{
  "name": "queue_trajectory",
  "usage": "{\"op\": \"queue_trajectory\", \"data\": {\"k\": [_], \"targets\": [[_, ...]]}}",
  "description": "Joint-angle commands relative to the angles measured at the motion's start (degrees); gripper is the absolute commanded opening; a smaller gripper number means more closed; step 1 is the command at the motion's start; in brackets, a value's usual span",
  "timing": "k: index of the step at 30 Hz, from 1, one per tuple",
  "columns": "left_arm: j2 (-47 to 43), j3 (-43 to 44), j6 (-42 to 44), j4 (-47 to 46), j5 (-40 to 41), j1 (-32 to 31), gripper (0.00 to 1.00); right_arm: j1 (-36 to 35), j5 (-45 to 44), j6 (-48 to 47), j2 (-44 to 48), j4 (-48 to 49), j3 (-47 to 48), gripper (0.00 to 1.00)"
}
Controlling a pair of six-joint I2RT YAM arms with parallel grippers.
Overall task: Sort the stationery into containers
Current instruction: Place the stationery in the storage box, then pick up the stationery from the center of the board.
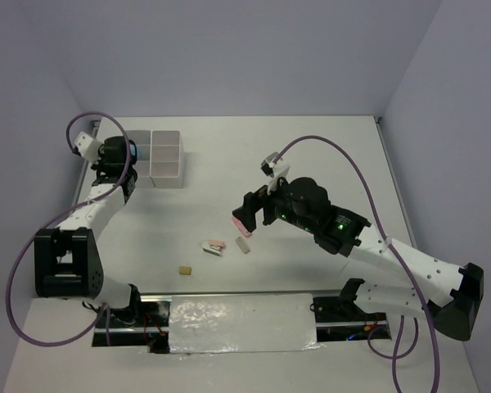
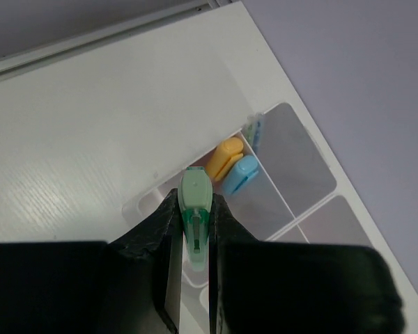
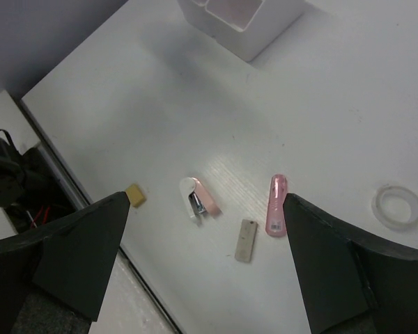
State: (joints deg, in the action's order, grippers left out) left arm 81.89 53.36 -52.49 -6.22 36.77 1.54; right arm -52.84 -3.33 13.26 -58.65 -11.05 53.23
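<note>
White table [image 1: 311,155]: divided white box [image 1: 165,182] sits far left. Pink stapler [image 3: 200,197], greyish eraser stick [image 3: 245,241] and pink highlighter [image 3: 276,204] lie close together, tan block [image 3: 136,195] nearby, clear tape ring [image 3: 397,207] further off.

Four highlighters [image 3: 276,204], one stapler [image 3: 200,197], one tape ring [image 3: 397,207], two blocks [image 3: 245,240].

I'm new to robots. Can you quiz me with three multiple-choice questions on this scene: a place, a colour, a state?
1. Where are the orange highlighter and blue highlighter? A floor; B one compartment of the box; C shelf.
2. What colour is the highlighter in the left gripper? A pink; B blue; C green.
3. The right gripper is: A open, empty; B shut, empty; C shut on a pen.
1 B: side by side inside its walls. 2 C: green cap and body show. 3 A: wide gap, nothing in it.
</note>
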Motion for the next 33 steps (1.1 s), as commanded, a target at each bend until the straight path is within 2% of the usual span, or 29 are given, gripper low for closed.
{"op": "queue_trajectory", "data": {"k": [1,5,8,10,12,15,17,21,24,27,28,31,32,33], "targets": [[3.2,1.1,-0.5,-6.6,3.0,0.6,0.06,0.0,3.1,0.6,0.1,1.3,0.3,1.0],[4.6,-1.1,-2.5,-9.6,2.5,0.5,0.11,0.0,3.1,0.1,-0.8,0.6,1.2,1.0],[5.9,-0.7,-4.2,-8.5,3.0,0.6,0.15,0.0,3.1,-0.2,-1.6,0.2,2.4,1.0],[6.7,-1.2,-4.1,-9.2,3.2,0.5,0.22,0.0,4.5,-0.6,-2.4,0.1,3.1,1.0],[7.1,-1.3,-4.3,-9.8,3.7,0.5,0.33,0.0,5.2,-0.8,-3.1,0.1,3.7,1.0],[7.8,-2.2,-4.2,-11.0,4.0,0.6,0.42,0.0,5.7,-0.9,-3.8,0.4,3.9,1.0],[7.9,-2.8,-4.5,-12.1,3.7,0.7,0.43,0.0,5.6,-1.0,-4.1,0.6,3.9,1.0],[8.5,-2.7,-5.3,-12.0,2.8,0.8,0.59,0.1,5.5,-1.3,-4.5,0.3,4.2,1.0],[6.5,-3.6,-5.8,-12.0,2.0,0.8,0.66,0.0,4.9,-1.8,-5.1,0.1,4.4,1.0],[2.5,-3.5,-6.0,-8.7,0.7,0.7,0.72,0.9,4.6,-3.0,-9.3,-2.6,6.2,1.0],[0.1,-1.7,-5.9,-3.4,-0.6,0.7,0.74,1.5,3.8,-3.0,-11.1,-4.3,7.0,1.0],[-4.2,4.1,-4.2,6.2,-5.1,0.6,0.89,2.5,3.4,-3.8,-19.1,-9.6,9.9,0.96],[-5.2,5.2,-2.9,12.3,-6.8,0.6,0.98,2.4,3.4,-3.9,-22.3,-11.0,10.3,0.95],[-7.5,7.0,-1.7,14.2,-8.8,0.6,0.99,2.4,3.4,-3.9,-23.7,-11.4,10.4,0.94]]}}
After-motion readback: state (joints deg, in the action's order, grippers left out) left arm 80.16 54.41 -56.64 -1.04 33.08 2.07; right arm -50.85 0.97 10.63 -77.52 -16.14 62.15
